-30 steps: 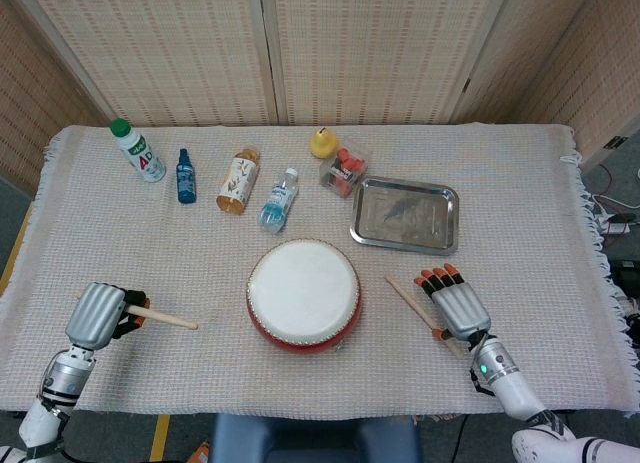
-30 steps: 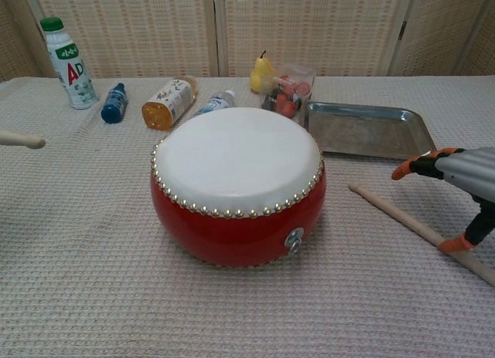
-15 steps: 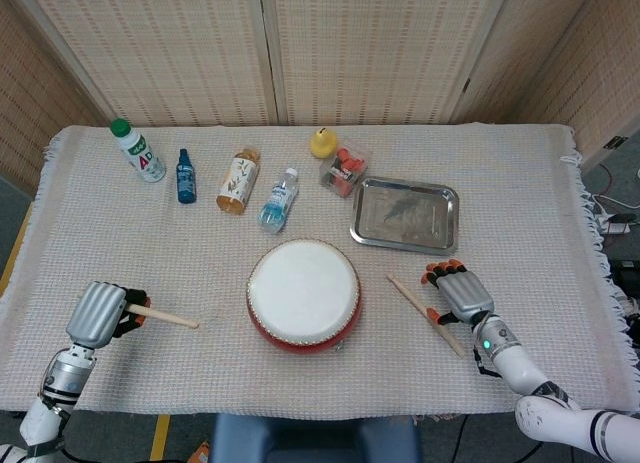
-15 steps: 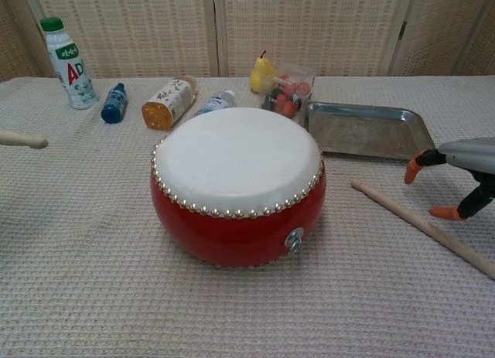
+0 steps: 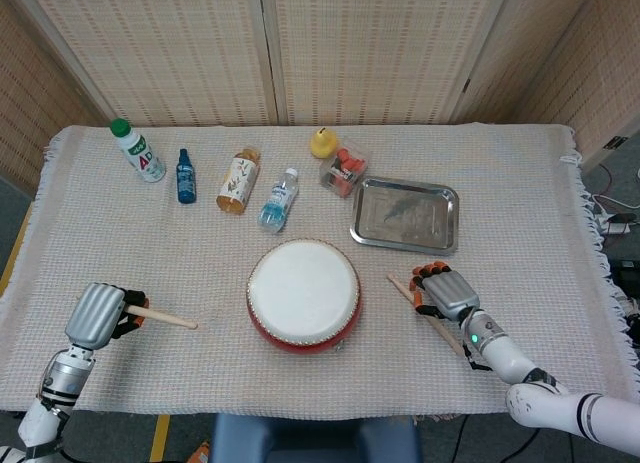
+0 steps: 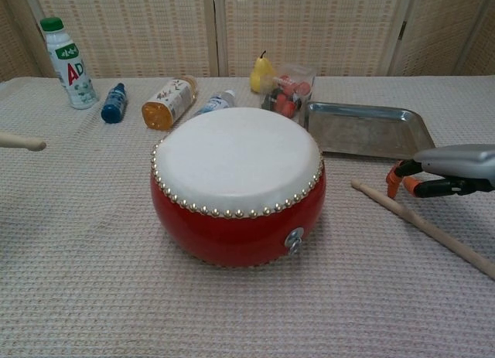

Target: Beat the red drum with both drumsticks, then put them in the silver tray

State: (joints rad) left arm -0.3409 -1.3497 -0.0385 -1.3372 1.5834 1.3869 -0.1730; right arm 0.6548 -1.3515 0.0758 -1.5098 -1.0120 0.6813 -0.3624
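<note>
So the red drum (image 5: pixel 303 307) sits near the front middle of the worktop (image 5: pixel 520 183), which has a woven beige cloth over it, white skin facing up and a row of brass studs around the rim. The left robot hand (image 5: pixel 103 314) is down at the front left corner with its fingers wrapped around one drumstick (image 5: pixel 165 317), and the stick pokes out toward the drum but stops well short of it; in the chest view only the rounded tip shows at the left edge. The other drumstick (image 6: pixel 421 226) lies flat on the cloth to the right of the drum, running diagonally from near the drum toward the front right edge. The right robot hand (image 5: pixel 442 291) is right over the far end of that stick with its orange-tipped fingers curled downward, and from the side they look to hang just above the wood, so I honestly can't tell if it has hold of it or not. The silver tray (image 5: pixel 405 215) is behind the right hand, just back and right of the drum. Along the back there's a white bottle with a green cap (image 5: pixel 137 150), a small blue bottle (image 5: pixel 185 176), an orange-capped bottle lying down (image 5: pixel 238 181), a clear water bottle (image 5: pixel 279 200), a yellow toy pear (image 5: pixel 322 142), and a clear box of red bits (image 5: pixel 343 172).
</note>
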